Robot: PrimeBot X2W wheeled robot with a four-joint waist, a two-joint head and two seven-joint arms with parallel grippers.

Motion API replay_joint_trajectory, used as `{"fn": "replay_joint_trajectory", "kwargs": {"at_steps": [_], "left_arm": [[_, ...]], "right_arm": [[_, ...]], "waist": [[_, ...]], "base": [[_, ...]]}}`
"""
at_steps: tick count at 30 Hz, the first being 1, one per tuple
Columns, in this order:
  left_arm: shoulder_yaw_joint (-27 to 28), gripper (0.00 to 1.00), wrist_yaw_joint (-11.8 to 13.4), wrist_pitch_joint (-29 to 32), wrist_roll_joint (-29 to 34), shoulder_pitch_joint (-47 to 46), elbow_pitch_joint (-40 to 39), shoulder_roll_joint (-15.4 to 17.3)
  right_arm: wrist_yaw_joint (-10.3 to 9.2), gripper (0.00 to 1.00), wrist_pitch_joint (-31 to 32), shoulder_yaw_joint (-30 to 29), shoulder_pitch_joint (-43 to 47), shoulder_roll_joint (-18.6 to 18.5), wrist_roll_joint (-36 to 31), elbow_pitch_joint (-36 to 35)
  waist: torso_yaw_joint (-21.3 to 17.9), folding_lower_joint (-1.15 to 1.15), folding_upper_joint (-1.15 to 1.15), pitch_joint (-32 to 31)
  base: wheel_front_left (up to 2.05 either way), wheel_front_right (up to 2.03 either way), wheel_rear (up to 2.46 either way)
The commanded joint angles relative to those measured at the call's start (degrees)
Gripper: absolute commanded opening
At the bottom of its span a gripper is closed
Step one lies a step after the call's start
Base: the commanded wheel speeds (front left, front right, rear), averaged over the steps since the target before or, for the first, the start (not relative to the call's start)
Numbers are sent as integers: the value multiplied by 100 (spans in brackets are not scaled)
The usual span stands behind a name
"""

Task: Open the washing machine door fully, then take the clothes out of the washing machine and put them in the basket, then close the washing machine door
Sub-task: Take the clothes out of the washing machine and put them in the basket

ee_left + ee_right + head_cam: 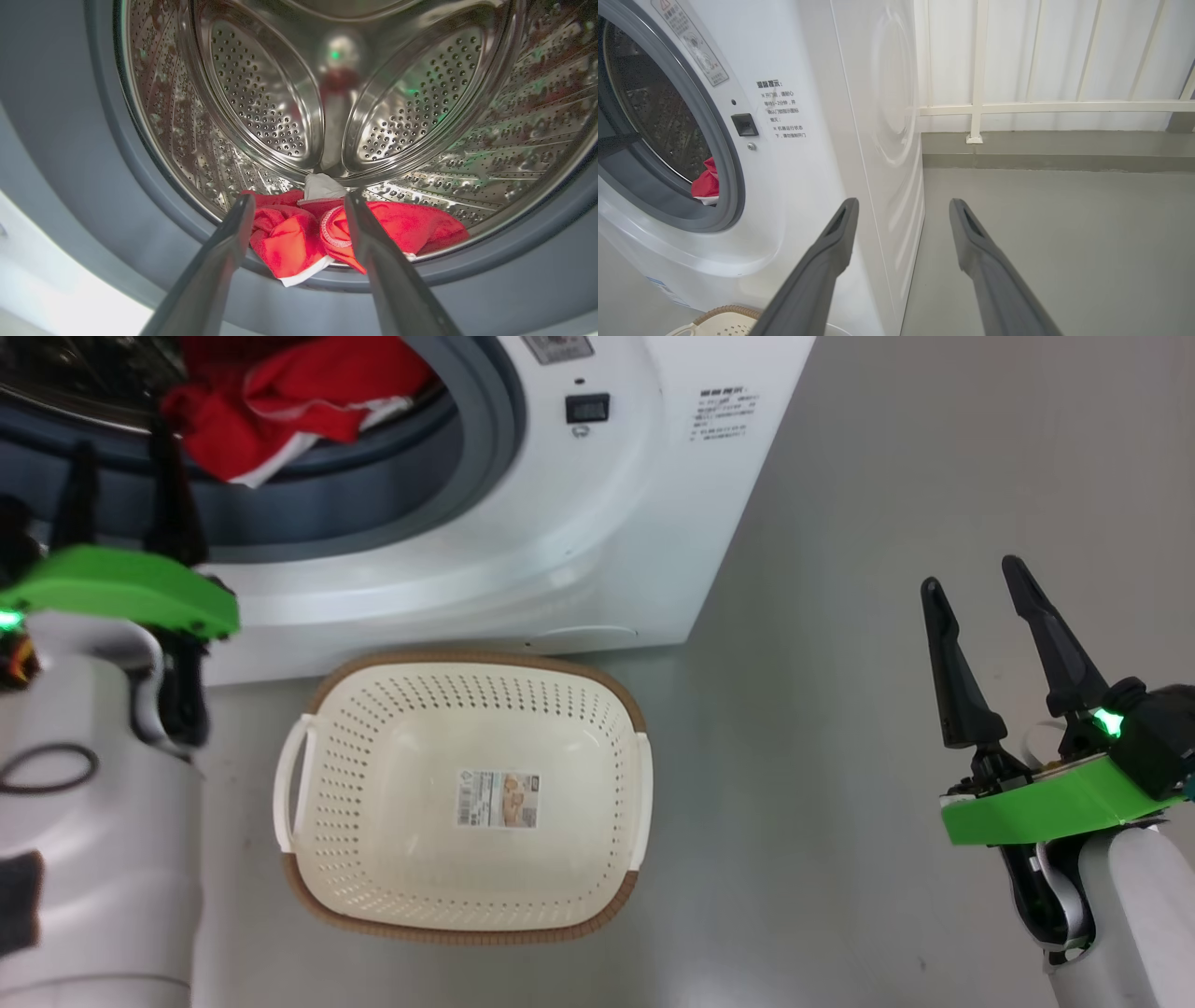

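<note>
Snagging is the main risk. The left gripper (pixel 299 200), jaws spread and empty, points at the clothes (pixel 289 233) heaped at 6 o'clock in the drum (pixel 261 107), with one hem draped over the grey rubber ring (pixel 70 140). A shallow pinch may lift only one piece, or the fabric may slip and miss the basket (pixel 373 756), which sits on the floor at 6 o'clock of the washing machine (pixel 597 523). The right gripper (pixel 971 579), likewise spread and empty, hangs at 3 o'clock of the basket.

A laundry corner: white washing machine (pixel 808 186) on bare grey floor (pixel 1064 242).
</note>
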Motion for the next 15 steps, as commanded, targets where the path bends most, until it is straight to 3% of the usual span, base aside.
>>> {"fn": "replay_joint_trajectory", "kwargs": {"at_steps": [1,9,15], "left_arm": [[133,100,-31,-44,56,-294,84,371],[-22,100,107,39,299,-1197,1044,758],[-394,100,353,304,695,-1700,1664,1045]], "right_arm": [[20,100,-37,85,-89,6,-79,-213],[20,100,-37,122,-207,109,-134,-243],[20,100,-37,188,-324,207,-133,-256]], "waist": [[-165,0,0,339],[-415,0,0,761],[-562,0,0,983]], "base": [[0,0,0],[0,0,0],[0,0,0]]}}
